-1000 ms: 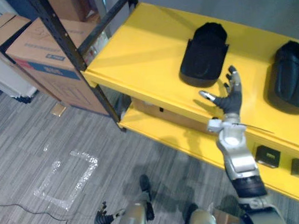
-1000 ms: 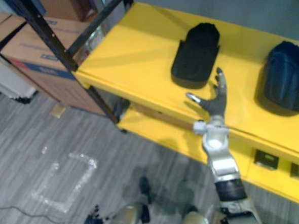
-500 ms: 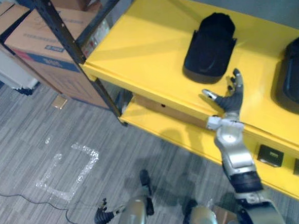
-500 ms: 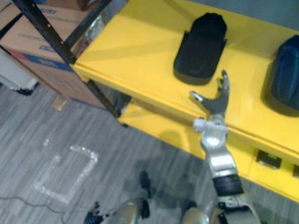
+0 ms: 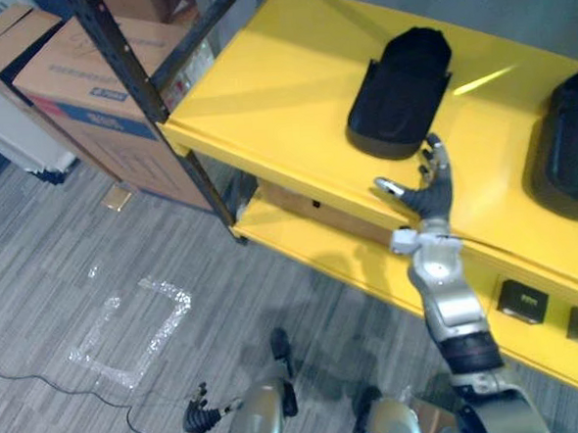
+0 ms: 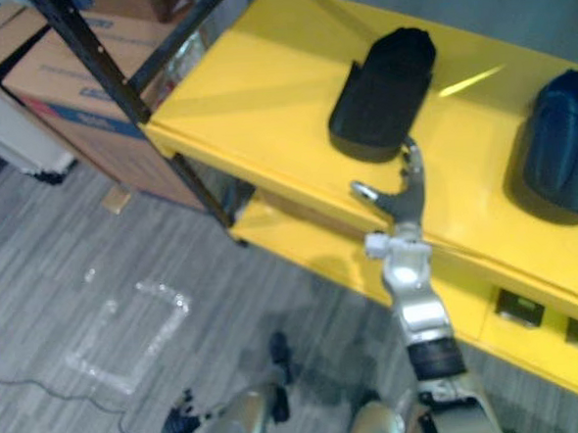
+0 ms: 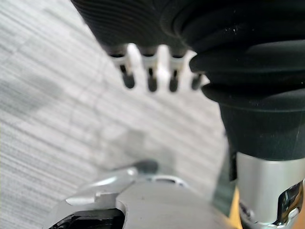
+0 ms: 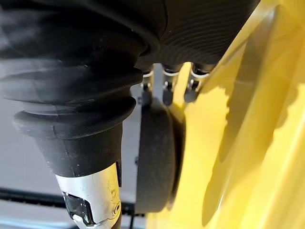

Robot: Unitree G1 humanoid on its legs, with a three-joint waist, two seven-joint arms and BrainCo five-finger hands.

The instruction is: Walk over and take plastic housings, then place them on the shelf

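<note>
- Yellow shelf [image 5: 262, 91] on a black upright frame carries two black plastic housings on its top board. The nearer housing [image 5: 399, 92] lies whole in view, close to the front edge about midway along the visible board. The far housing [image 5: 572, 155] is cut off by the right side of both eye views.
- The lower board is mostly hidden under the top one. A long brown box [image 5: 313, 207] shows beneath the front edge, and two small dark boxes [image 5: 520, 301] sit farther right. What they hold cannot be made out.
- Cardboard cartons [image 5: 80, 82] stand on the floor past the shelf's left corner, with their flaps closed.
- The right hand [image 5: 429, 190] is raised at the front edge of the top board, palm up on edge, with its fingers straight and the thumb spread wide, grasping nothing.
- Its fingertips [image 8: 165, 98] point at the nearer housing's front end. They seem just short of touching it, though the wrist view is too close to be sure.
- The left hand [image 5: 199, 418] hangs low over the grey carpet, well apart from the shelf. Its fingers [image 7: 150, 80] are loose and hold nothing.
- A square outline of clear tape [image 5: 129, 329] lies on the carpet in front of the cartons.
</note>
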